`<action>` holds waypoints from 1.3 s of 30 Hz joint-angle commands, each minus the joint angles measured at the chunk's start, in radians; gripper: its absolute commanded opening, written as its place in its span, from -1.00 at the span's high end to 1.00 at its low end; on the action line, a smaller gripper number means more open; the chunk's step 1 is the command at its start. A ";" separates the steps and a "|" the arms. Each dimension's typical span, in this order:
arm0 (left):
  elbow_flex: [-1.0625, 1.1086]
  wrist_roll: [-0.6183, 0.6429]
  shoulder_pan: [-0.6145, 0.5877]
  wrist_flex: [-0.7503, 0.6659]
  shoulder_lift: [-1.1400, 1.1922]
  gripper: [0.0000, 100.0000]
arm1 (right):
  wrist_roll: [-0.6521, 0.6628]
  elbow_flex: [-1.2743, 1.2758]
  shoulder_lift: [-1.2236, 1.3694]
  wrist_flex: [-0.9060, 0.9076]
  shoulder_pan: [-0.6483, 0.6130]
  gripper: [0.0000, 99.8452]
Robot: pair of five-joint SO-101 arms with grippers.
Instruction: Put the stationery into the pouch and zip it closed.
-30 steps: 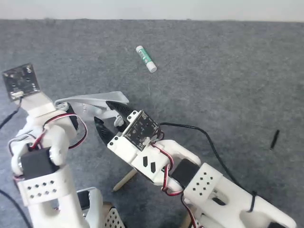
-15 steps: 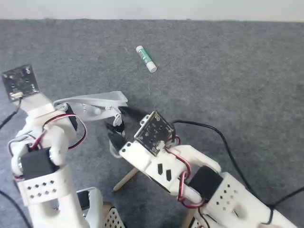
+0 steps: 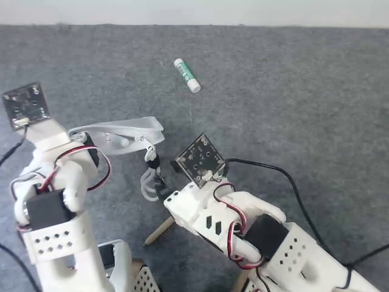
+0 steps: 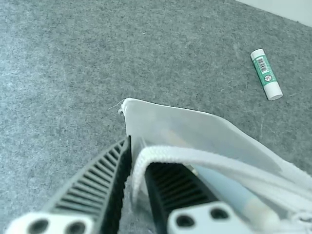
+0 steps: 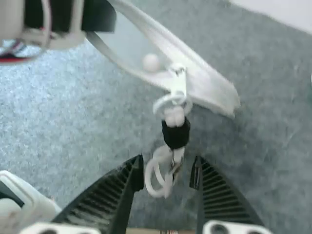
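Observation:
A translucent white pouch (image 3: 118,129) hangs just above the grey carpet, and my left gripper (image 4: 134,170) is shut on its end edge (image 4: 127,119). The pouch's zipper pull (image 5: 175,132), a black bead with white cord loops, dangles below it. My right gripper (image 5: 165,176) is open, with its fingers on either side of the lower loop (image 5: 157,178). From above, that gripper (image 3: 159,187) sits just below the pull (image 3: 151,162). A green-and-white glue stick (image 3: 186,75) lies farther back on the carpet, and it is seen past the pouch as the glue stick (image 4: 266,74).
A wooden pencil (image 3: 160,230) lies on the carpet under the right arm. A black cable (image 3: 285,176) trails from that arm to the right. Open carpet (image 3: 304,91) stretches across the back and right.
The right arm has swung round and drawn back towards the front. Its jaws, part open beside the pouch before, are still as far open around the dangling zipper pull. The left arm and pouch have stayed put.

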 commanded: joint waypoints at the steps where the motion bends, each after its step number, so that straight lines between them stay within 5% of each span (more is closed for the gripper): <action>1: -0.013 -0.008 0.003 -0.035 -0.028 0.98 | -0.044 -0.060 -0.024 0.088 0.030 0.67; 14: -0.013 -0.003 -0.063 -0.055 -0.026 0.98 | -0.338 -0.137 0.397 0.102 0.030 0.67; 25: -0.018 0.049 -0.201 -0.077 -0.029 0.98 | -0.350 -0.143 0.458 0.101 0.107 0.67; 39: -0.019 0.049 -0.207 -0.077 -0.029 0.98 | -0.416 -0.215 0.667 0.087 0.122 0.67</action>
